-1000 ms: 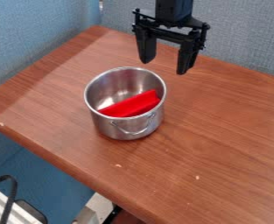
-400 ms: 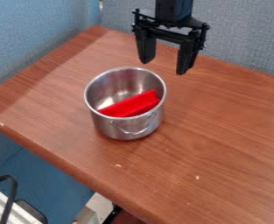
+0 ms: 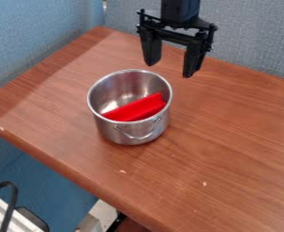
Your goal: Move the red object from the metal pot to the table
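A shiny metal pot stands on the reddish-brown wooden table, its wire handle facing the front edge. Inside it lies the red object, a flat red block leaning against the pot's right inner wall. My gripper hangs above the table behind and to the right of the pot, pointing down. Its two black fingers are spread open with nothing between them. It is apart from both the pot and the block.
A blue wall runs behind and to the left of the table. The table's left and front edges drop off to the floor, where a whitish frame shows at the lower left.
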`<state>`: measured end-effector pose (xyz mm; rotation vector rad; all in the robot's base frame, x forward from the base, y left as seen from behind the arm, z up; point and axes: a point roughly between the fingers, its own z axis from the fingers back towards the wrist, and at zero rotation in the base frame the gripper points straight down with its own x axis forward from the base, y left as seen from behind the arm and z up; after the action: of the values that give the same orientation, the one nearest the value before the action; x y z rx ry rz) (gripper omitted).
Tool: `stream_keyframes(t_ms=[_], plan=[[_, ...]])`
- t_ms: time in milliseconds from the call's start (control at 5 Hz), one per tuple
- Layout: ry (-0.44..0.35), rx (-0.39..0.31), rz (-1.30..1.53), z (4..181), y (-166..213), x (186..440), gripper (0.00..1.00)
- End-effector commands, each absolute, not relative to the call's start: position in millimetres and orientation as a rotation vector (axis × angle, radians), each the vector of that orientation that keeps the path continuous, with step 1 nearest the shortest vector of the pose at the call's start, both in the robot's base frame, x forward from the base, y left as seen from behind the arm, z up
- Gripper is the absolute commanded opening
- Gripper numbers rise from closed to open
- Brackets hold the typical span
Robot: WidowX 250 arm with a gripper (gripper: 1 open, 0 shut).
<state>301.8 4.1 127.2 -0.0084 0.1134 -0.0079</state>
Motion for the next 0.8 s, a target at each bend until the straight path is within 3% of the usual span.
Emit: stream_keyframes(t_ms=[0,600], plan=[[0.064,-0.008,-0.021,140.8,0.6,308.0,1.0],[0.136,-0.005,-0.111,122.3,5.3,299.7,1.0]])
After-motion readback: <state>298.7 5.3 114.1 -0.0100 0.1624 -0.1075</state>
